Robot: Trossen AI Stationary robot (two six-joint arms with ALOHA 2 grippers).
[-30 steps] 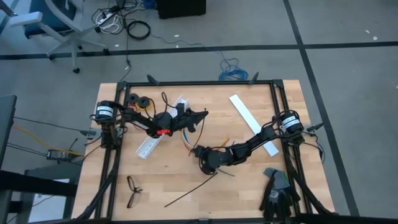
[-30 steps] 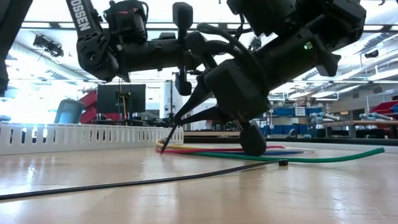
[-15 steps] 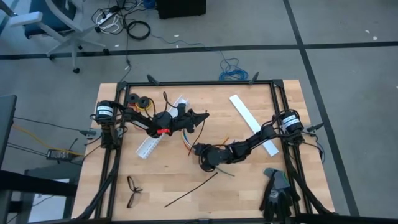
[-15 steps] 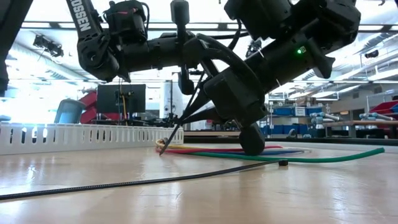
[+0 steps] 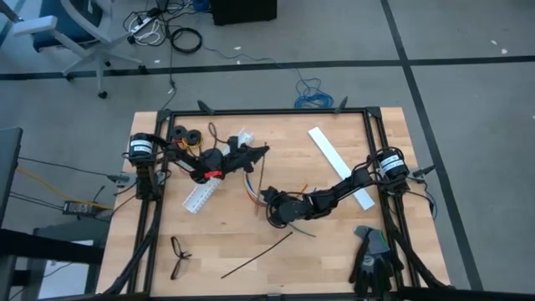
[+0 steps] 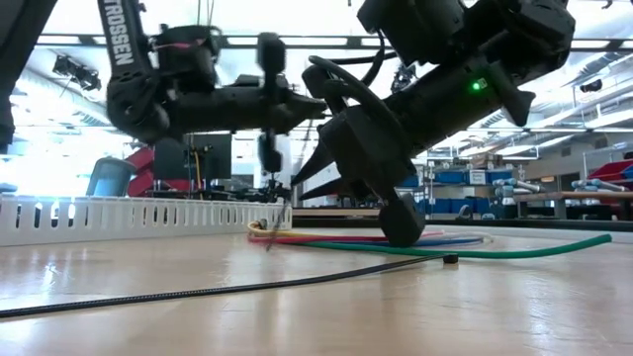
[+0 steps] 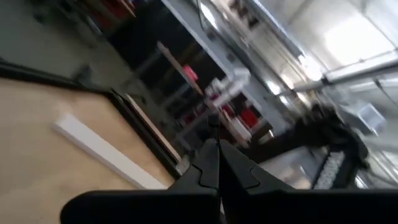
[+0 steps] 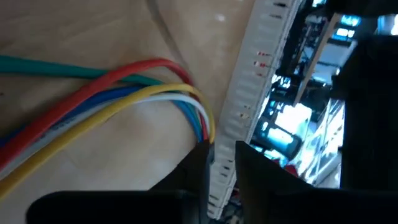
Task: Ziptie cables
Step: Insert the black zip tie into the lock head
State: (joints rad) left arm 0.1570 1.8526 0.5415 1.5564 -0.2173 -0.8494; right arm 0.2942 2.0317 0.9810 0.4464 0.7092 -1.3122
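Cables (image 8: 124, 93) at table (image 5: 334, 251) centre look light, floppy; right gripper (image 8: 221, 155), jaws narrowly parted, is poised at their bend; left gripper (image 7: 214, 163) is closed, apparently on a ziptie (image 6: 280, 220).

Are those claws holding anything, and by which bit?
Left gripper pinches a ziptie near its upper end. Right gripper, slightly open at the cables' tips, appears to hold nothing.

2 arms (image 5: 334, 191), 2 white strips (image 5: 338, 165).

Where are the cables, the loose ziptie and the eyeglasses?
cables (image 8: 124, 93): right wrist view, on the yellow wire's bend.
ziptie (image 5: 255, 253): high view, on the middle of the black strip.
eyeglasses (image 5: 179, 256): high view, on the frame near the table's front left.
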